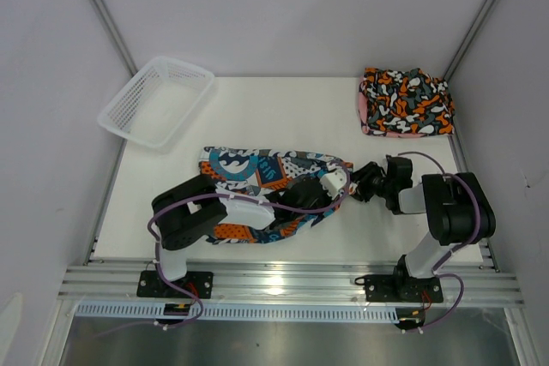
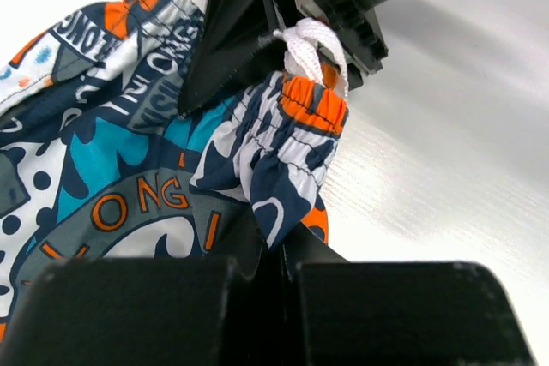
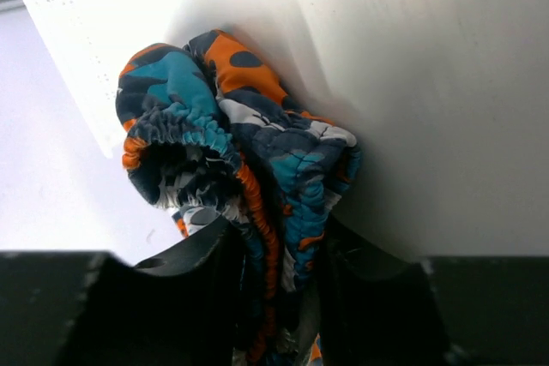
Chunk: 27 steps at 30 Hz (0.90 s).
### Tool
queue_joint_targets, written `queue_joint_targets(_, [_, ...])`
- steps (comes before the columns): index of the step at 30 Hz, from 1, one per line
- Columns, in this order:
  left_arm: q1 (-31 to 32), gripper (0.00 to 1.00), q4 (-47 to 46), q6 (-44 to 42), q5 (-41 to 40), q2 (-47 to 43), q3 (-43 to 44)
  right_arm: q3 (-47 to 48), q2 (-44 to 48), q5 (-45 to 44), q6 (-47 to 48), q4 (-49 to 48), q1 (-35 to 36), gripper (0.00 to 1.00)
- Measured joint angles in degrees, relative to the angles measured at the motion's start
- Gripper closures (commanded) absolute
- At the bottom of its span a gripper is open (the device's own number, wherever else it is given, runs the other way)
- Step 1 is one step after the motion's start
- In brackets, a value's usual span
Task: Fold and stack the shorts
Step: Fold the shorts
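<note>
On the white table [image 1: 257, 109] the teal-navy shorts [image 1: 257, 169] lie near the middle of the near edge, and the left gripper [image 2: 273, 250] and the right gripper [image 3: 283, 255] are both closed on their bunched end toward the right edge, probably to carry it over for a fold.

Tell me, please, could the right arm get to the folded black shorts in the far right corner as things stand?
Probably not yet: the right gripper is shut on the teal shorts and must let go first. Otherwise, nothing lies between it and the black shorts.
</note>
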State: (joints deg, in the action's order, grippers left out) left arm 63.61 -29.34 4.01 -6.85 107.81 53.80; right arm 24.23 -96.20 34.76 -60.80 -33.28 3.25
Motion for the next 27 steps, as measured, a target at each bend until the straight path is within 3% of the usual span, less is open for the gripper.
queue_joint_targets(3, [0.02, 1.0, 0.39, 0.0, 0.02, 0.0, 0.2, 1.05, 3.19, -1.16, 2.6, 5.66, -0.11, 0.59])
queue_joint_targets(5, [0.02, 1.0, 0.55, 0.0, 0.02, 0.0, 0.44, 1.95, 4.81, -1.68, 4.17, 9.7, -0.48, 0.64])
queue_joint_targets(6, [0.07, 1.0, 0.63, 0.0, 0.04, 0.02, 0.63, 2.51, 5.46, -1.95, 5.18, 11.72, -0.61, 0.79])
queue_joint_targets(8, [0.11, 0.97, 1.2, 0.0, 0.09, 0.11, 1.22, 3.67, 6.43, -2.36, 6.82, 15.15, -0.7, 0.97])
queue_joint_targets(9, [0.13, 0.85, 1.49, 0.0, 0.22, 0.22, 1.6, 4.44, 6.95, -2.51, 7.69, 17.25, -0.7, 1.0])
queue_joint_targets(13, [0.17, 0.59, 2.73, 0.48, 2.19, 0.57, 2.93, 9.31, 7.48, -3.43, 11.91, 26.12, -0.76, 1.0])
queue_joint_targets(14, [0.17, 0.45, 2.91, 0.68, 3.1, 0.57, 3.21, 10.73, 7.48, -3.54, 13.16, 28.24, -0.79, 1.0])
queue_joint_targets(19, [-0.79, 0.13, 4.02, 4.5, 13.55, 0.02, 4.68, 21.38, 5.03, -3.72, 20.22, 39.74, -1.68, 1.0])
queue_joint_targets(23, [-2.14, 0.08, 7.23, 8.46, 20.7, -4.55, 4.28, 33.97, -2.21, -4.13, 27.34, 46.99, -2.19, 1.0])
queue_joint_targets(27, [-6.1, 0.08, 11.13, 13.92, 22.23, -16.46, -0.85, 42.53, -6.25, -5.97, 34.38, 54.4, -2.36, 1.0])
